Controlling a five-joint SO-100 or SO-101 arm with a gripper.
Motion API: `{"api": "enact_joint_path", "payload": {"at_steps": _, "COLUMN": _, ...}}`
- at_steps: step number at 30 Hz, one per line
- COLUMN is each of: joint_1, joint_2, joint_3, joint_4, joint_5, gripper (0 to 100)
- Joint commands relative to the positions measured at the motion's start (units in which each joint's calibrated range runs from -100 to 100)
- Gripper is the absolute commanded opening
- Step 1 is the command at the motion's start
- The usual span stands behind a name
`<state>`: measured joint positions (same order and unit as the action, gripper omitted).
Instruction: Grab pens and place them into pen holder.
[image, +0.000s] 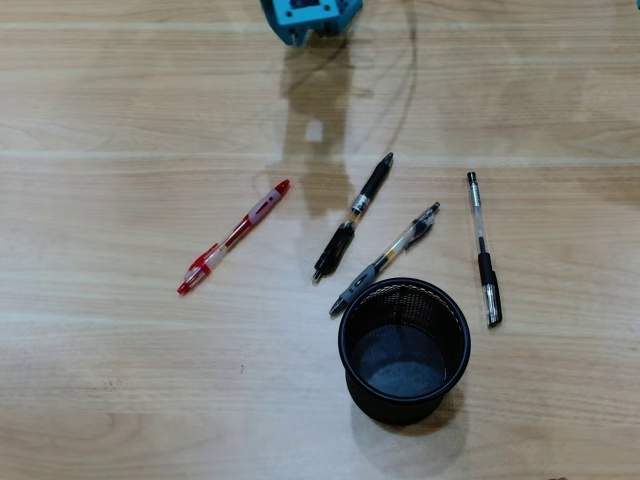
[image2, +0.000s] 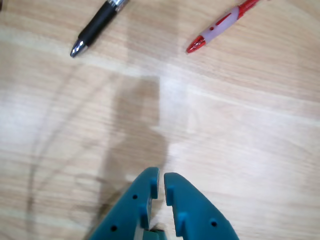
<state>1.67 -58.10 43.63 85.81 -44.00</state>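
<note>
Pens lie on the table, none in the holder (image: 404, 350), which looks empty; all four remain to be moved. In the overhead view the red pen (image: 234, 237), black pen (image: 352, 218) and grey pen (image: 385, 259) each run from 1 o'clock to 7 o'clock, while the capped pen (image: 482, 248) runs nearly 12 to 6, at the holder's 2 o'clock. The gripper (image2: 161, 186) hangs over bare wood, jaws almost together, holding nothing.
</note>
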Motion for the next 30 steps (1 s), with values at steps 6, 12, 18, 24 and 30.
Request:
{"api": "enact_joint_path", "payload": {"at_steps": 6, "joint_1": 0.74, "joint_2": 0.69, "joint_3": -4.56, "joint_4": 0.58, "joint_5": -2.86, "gripper": 2}}
{"api": "enact_joint_path", "payload": {"at_steps": 12, "joint_1": -0.81, "joint_2": 4.55, "joint_3": -4.11, "joint_4": -6.82, "joint_5": -6.52, "gripper": 2}}
{"api": "enact_joint_path", "payload": {"at_steps": 18, "joint_1": -5.53, "joint_2": 18.66, "joint_3": -4.02, "joint_4": -28.6, "joint_5": -10.28, "gripper": 2}}
{"api": "enact_joint_path", "payload": {"at_steps": 24, "joint_1": -5.98, "joint_2": 33.87, "joint_3": -10.78, "joint_4": -32.99, "joint_5": -17.19, "gripper": 2}}
{"api": "enact_joint_path", "payload": {"at_steps": 30, "joint_1": -2.8, "joint_2": 49.74, "joint_3": -26.82, "joint_4": -28.77, "joint_5": -17.24, "gripper": 6}}
